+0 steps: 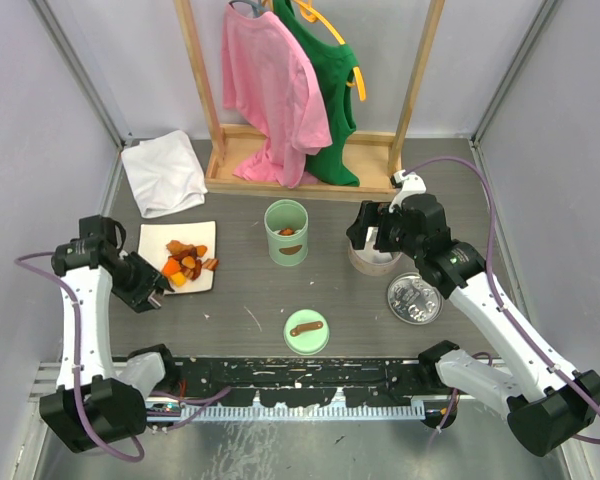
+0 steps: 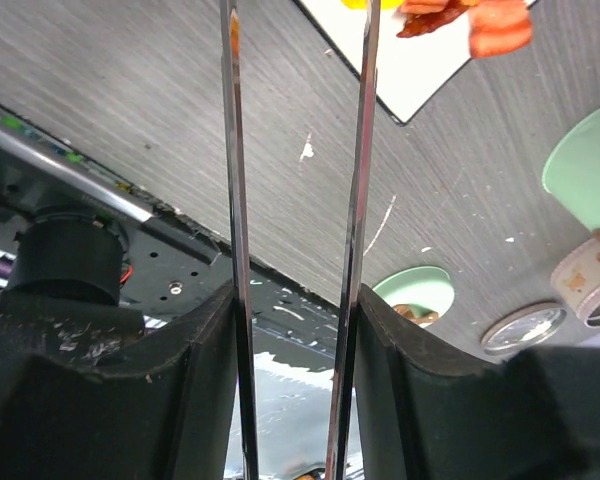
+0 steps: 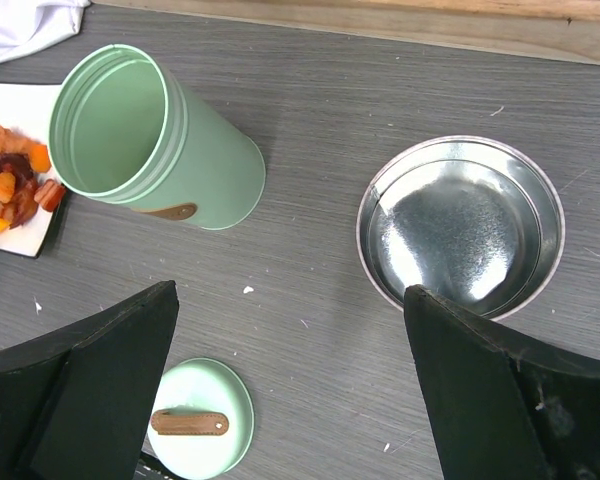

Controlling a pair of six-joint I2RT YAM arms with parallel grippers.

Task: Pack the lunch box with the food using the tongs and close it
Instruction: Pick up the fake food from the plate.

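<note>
1. The left pincer (image 2: 297, 300) is clamped on the tongs (image 2: 236, 200); their two thin arms run out between its fingers toward a white plate (image 2: 410, 75), with a narrow gap between them
2. The food (image 1: 185, 262) lies heaped on that plate at the left of the surface (image 1: 250, 295), close to the left pincer
3. The green lunch box (image 1: 286, 232) stands upright and open in the middle of the surface; its lid (image 1: 306, 331) lies apart from it, nearer the arm bases
4. The right pincer (image 3: 295, 340) is spread wide and holds nothing, poised by a round metal tin (image 3: 460, 225) to the right of the lunch box
</note>
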